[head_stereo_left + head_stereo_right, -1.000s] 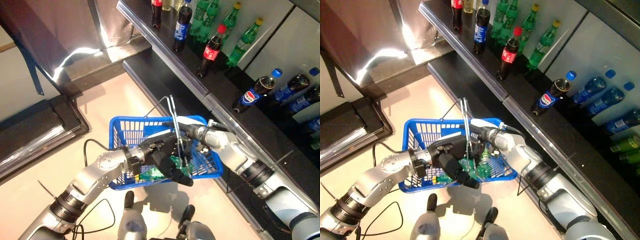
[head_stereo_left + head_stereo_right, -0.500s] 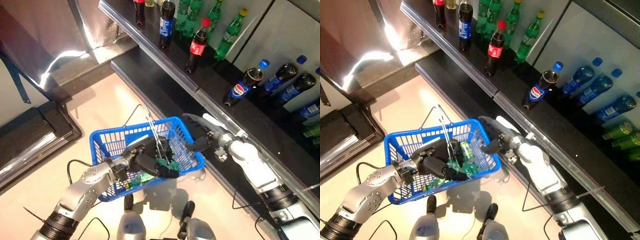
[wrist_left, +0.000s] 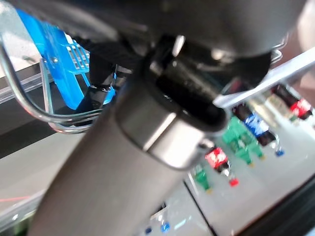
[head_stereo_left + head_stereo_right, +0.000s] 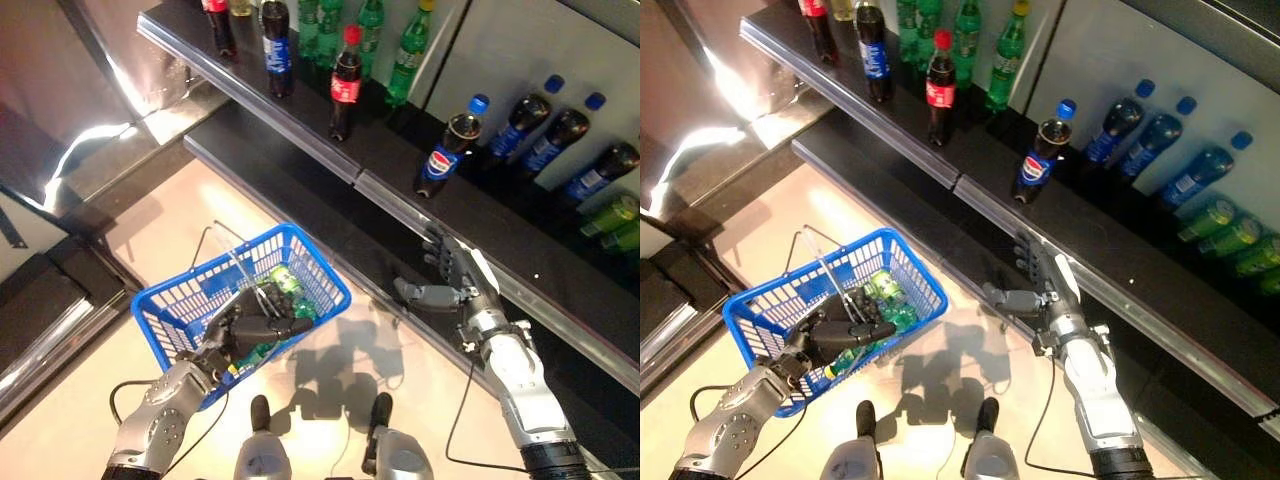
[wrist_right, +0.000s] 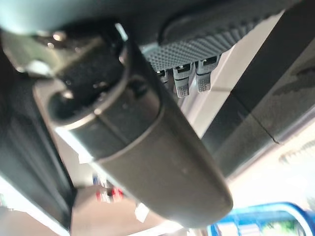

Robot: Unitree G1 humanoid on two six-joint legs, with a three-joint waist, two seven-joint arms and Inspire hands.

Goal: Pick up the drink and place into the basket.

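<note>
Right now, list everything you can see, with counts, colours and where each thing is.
shopping basket: one, blue plastic with wire handles, held above the pale floor at lower left.
green bottles in the basket: at least two, lying inside; exact count unclear.
cola bottles with red caps: two visible, dark, standing on the upper black shelf.
cola bottles with blue labels: several, dark with blue caps, spread across the shelves.
green bottles on the shelves: several, upper shelf; green cans at far right.
shelf: black, silver front edge, running diagonally.
left hand: dark, fingers curled round the basket's handles.
right hand: dark, fingers straight, empty, beside the shelf edge.
</note>
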